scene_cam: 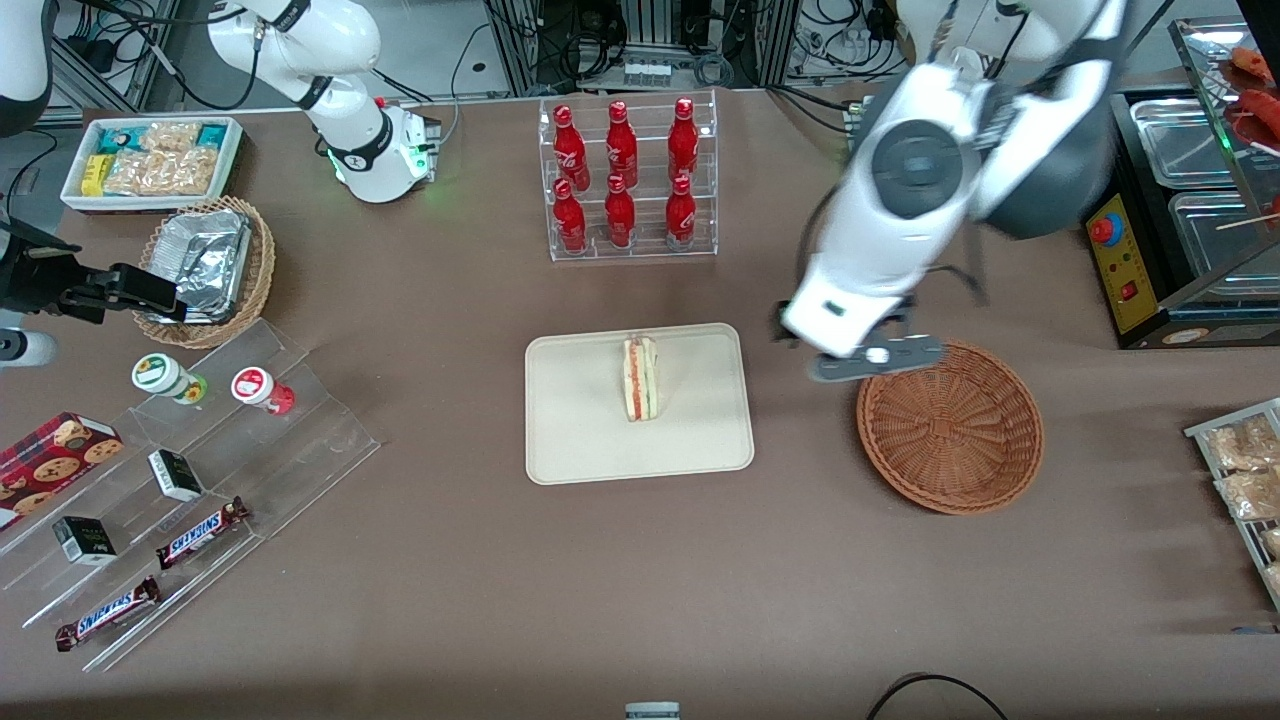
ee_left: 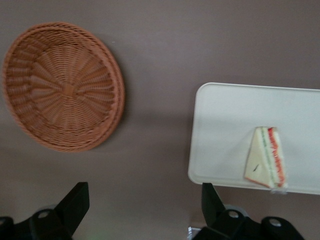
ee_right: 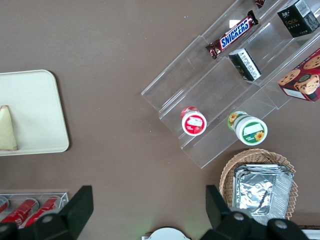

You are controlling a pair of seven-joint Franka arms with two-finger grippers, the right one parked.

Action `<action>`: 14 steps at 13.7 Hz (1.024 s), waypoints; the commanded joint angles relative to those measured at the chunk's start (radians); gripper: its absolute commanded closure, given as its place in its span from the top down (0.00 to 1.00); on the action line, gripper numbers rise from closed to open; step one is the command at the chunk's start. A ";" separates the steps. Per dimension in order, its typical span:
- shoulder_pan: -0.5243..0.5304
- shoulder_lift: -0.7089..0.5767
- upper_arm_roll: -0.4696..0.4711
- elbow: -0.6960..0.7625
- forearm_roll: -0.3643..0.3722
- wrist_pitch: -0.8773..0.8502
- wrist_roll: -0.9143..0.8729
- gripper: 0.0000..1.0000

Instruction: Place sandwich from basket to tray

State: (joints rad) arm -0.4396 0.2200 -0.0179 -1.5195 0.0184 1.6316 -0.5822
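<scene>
- At the left edge of the frame lies the tray (ee_right: 42, 112), and a part of the sandwich (ee_right: 7, 129) rests on it.
- A clear stepped stand (ee_right: 210, 100) fills the upper right. It holds a Snickers bar (ee_right: 234, 34), two small dark boxes (ee_right: 245, 64), a cookie box (ee_right: 302, 75) and two round cups (ee_right: 194, 121).
- A tan wicker basket with a foil container (ee_right: 262, 186) is at the lower right.
- Red bottles (ee_right: 27, 209) show at the lower left.

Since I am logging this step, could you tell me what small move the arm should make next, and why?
Probably lift the hand a little higher and retreat. The sandwich already lies on the tray, the basket is empty, and the hand hangs open, holding nothing, above the table between basket and tray.
</scene>
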 commanded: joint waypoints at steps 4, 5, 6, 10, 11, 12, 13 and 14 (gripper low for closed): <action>0.191 -0.106 -0.011 -0.062 -0.009 -0.067 0.275 0.99; 0.217 -0.140 -0.011 -0.083 -0.009 -0.076 0.330 0.99; 0.246 -0.177 -0.011 -0.112 -0.009 -0.078 0.381 0.99; 0.337 -0.267 -0.010 -0.189 -0.009 -0.079 0.539 0.99; 0.351 -0.275 -0.008 -0.200 -0.008 -0.081 0.564 0.99; 0.370 -0.284 -0.008 -0.202 -0.008 -0.079 0.588 0.99; 0.375 -0.284 -0.008 -0.199 -0.008 -0.076 0.602 0.99; 0.375 -0.281 -0.010 -0.188 -0.008 -0.072 0.601 0.99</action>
State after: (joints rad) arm -0.0784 -0.0373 -0.0160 -1.6899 0.0177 1.5466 -0.0067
